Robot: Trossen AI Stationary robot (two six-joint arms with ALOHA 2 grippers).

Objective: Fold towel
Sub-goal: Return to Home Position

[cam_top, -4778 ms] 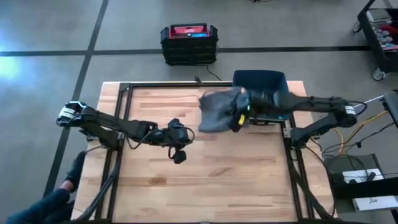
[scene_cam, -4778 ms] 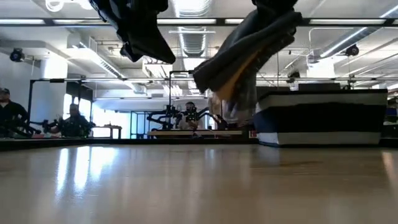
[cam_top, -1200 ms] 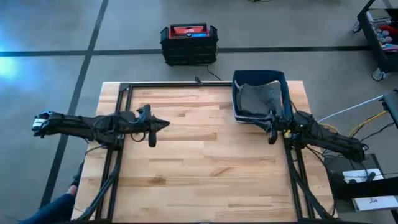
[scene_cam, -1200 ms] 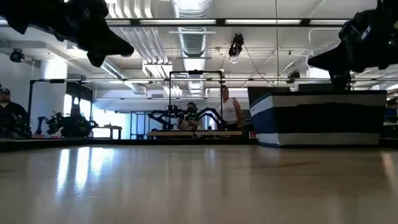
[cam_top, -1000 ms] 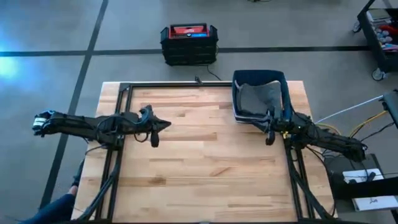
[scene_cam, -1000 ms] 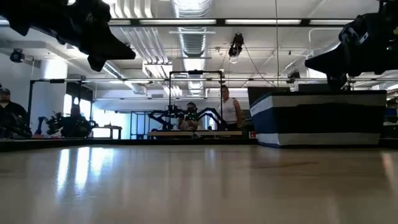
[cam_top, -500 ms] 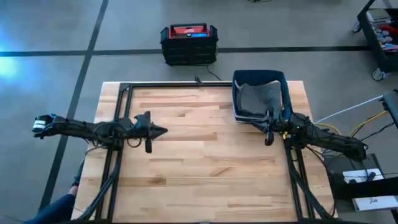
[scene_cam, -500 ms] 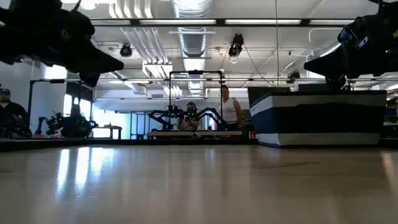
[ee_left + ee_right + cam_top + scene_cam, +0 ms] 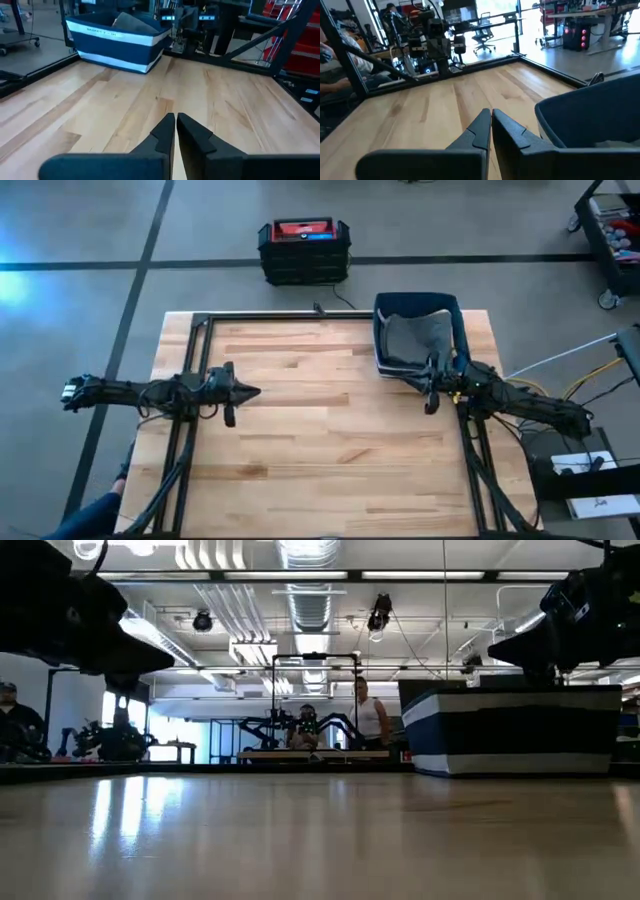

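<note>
Hovering over the pale wooden table (image 9: 330, 460), left gripper (image 9: 252, 392) and right gripper (image 9: 430, 401) show jaws closed, empty; folded gray towel (image 9: 418, 338) lies in the blue-and-white bin (image 9: 415, 302).

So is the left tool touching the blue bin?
Apart. The high view shows the left tool far from the blue bin, with bare table between them.

Reaching low and inward from the left, my left gripper (image 9: 175, 118) has its fingertips pressed together, and my right gripper (image 9: 490, 113) faces it from the right, fingers closed tight too.
</note>
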